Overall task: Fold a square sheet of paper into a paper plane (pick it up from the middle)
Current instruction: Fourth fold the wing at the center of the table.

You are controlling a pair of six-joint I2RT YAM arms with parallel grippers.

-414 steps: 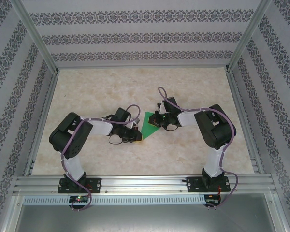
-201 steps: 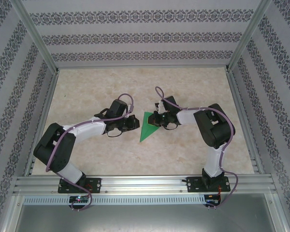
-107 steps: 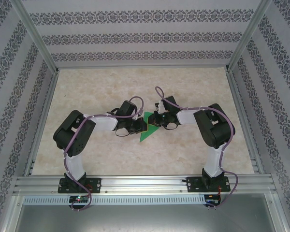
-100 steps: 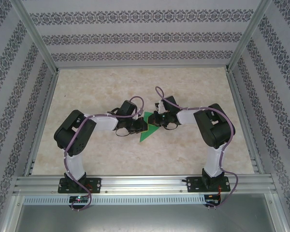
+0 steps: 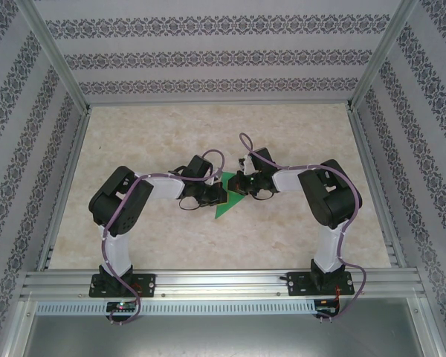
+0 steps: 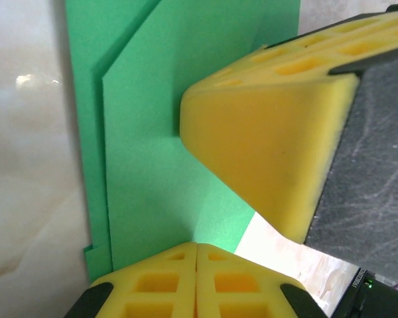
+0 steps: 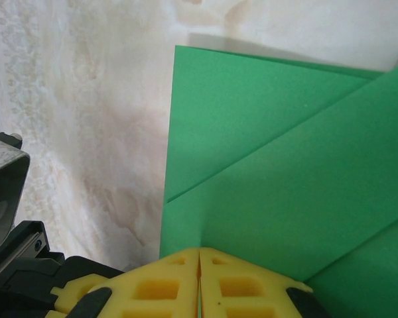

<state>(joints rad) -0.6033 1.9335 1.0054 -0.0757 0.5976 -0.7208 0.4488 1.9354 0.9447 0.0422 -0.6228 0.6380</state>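
Although already creased into layers, handles as thin, light, limp green paper (image 5: 226, 208), lying flat mid-worktop (image 5: 171, 134). Slides easily; best pinched at a stiffer folded edge. Left gripper (image 5: 216, 195) and right gripper (image 5: 239, 186) fully closed, tips on it, holding nothing.

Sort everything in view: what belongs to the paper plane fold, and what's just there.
Job in hand:
- paper, partly folded, flat on the table
- left tool, shut, tip at the paper
- right tool, shut, tip at the paper

Just there:
- table
- patterned walls
- metal frame
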